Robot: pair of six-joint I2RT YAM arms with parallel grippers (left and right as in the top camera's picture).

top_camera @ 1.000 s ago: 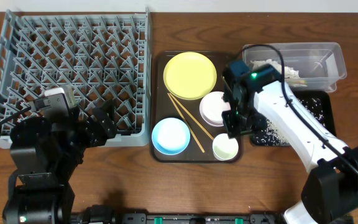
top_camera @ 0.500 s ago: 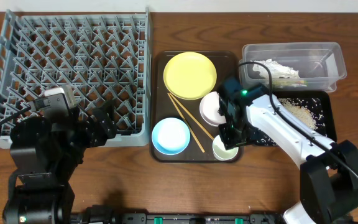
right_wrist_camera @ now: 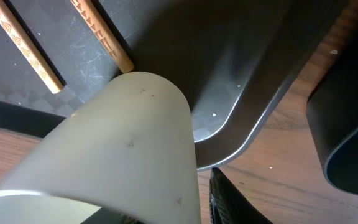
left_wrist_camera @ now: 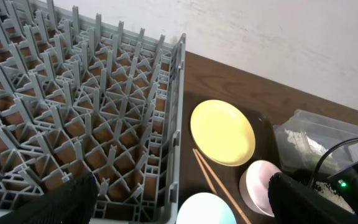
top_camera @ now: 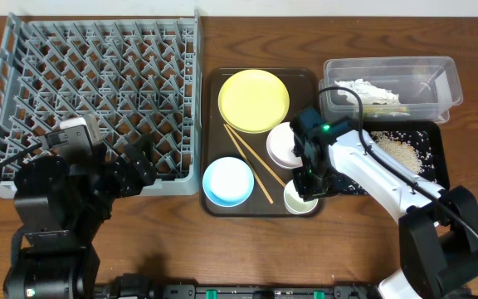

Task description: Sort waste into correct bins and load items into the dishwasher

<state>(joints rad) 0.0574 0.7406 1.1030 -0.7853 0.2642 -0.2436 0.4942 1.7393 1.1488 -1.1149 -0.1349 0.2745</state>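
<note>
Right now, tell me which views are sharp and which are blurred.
Overhead: even light, sharp throughout. Left wrist: rack crisp, its own fingers dark blurs at the bottom corners. Right wrist: cup too near and soft, with a sheen on the tray.

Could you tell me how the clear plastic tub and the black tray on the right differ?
The clear tub is see-through and deep; the black tray is opaque and shallow. The clear tub holds a crumpled white napkin; the black tray holds rice-like crumbs. Both are rectangular, the tub behind the tray.
</note>
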